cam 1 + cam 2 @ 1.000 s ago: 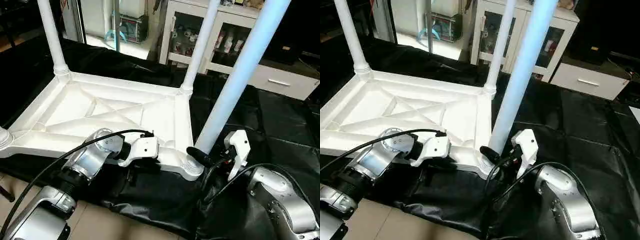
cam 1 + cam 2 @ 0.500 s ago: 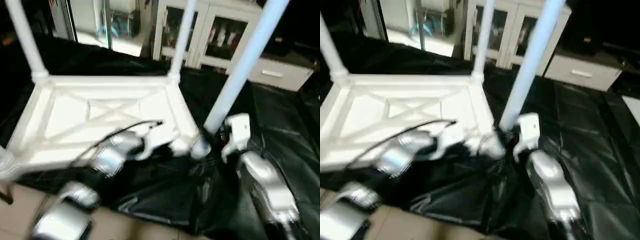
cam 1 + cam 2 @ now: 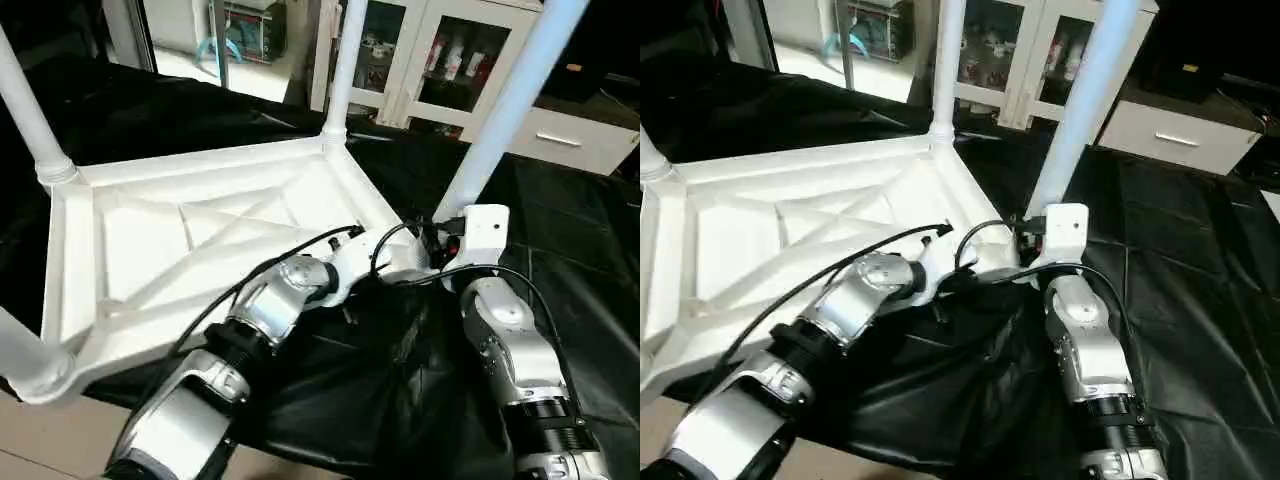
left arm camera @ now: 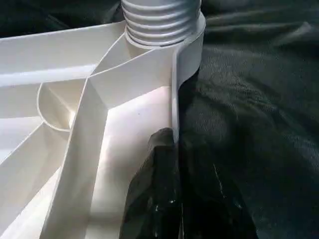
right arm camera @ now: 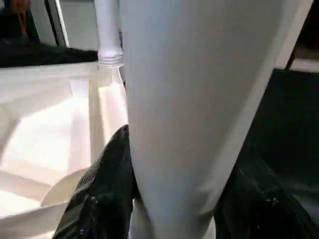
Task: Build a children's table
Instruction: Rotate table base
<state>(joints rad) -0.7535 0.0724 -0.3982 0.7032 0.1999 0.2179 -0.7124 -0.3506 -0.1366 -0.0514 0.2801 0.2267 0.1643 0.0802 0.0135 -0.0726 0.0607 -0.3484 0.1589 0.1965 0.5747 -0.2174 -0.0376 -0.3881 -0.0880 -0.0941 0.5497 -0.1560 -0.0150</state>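
Observation:
The white tabletop (image 3: 120, 250) lies upside down on a black sheet, its X-ribs facing up. Legs stand in its far left corner (image 3: 25, 110), far corner (image 3: 345, 60) and near left corner (image 3: 15, 350). A further leg (image 3: 505, 100) rises from the near right corner socket, its ribbed end (image 4: 159, 20) seated there. My right gripper (image 3: 440, 228) is shut on this leg just above the socket, one finger (image 5: 109, 189) on each side. My left gripper (image 3: 398, 264) is shut on the tabletop's thin rim (image 4: 174, 99) beside that socket.
The black sheet (image 3: 360, 400) covers a table under and around the tabletop, bunched up below my forearms. A white cabinet with glass doors (image 3: 450, 70) and a low drawer unit (image 3: 570, 140) stand behind. Bare light floor (image 3: 40, 440) shows at the near left.
The whole head picture has swung and tilted, so the camera has moved. Both grippers hold the same spots as before, on the rim and on the leg.

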